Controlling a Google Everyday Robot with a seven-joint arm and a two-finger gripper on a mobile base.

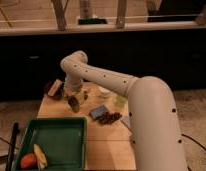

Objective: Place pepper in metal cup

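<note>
Over the table [108,145], the arm [111,82] bends, gripper [75,95] seemingly above the metal cup [73,104].

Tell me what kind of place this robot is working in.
Probably an office break area or test kitchen: a wooden table holds a pale green cup and a green tray with fruit, beneath a dark counter. The gripper hangs over the table's far left.

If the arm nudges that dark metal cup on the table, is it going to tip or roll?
Probably. The metal cup looks tilted, just below the gripper, so it may roll on its round side. Its dull-shiny wall would likely slip under a push. Small and handleless, it is probably light.
</note>
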